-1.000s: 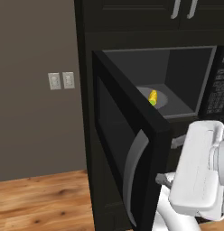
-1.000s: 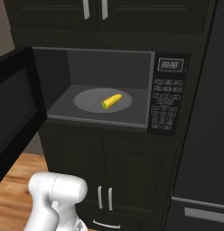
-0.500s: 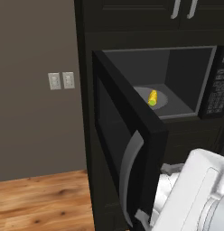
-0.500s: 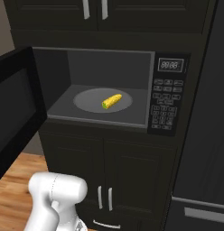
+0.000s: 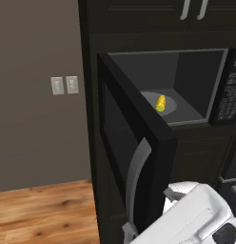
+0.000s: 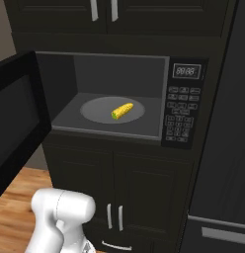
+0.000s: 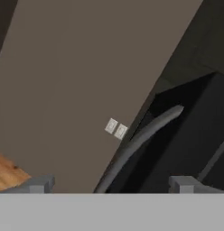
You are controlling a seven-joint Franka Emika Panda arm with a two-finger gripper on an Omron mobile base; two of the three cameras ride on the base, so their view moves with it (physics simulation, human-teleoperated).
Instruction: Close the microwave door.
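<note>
The microwave sits built into dark cabinets, its door swung wide open to the left. The door looks like a stiff, hinged panel that should swing with a steady push on its outer face or on the curved handle. A corn cob lies on the turntable. The gripper is spread apart and holds nothing, its fingertips cut off low.
</note>
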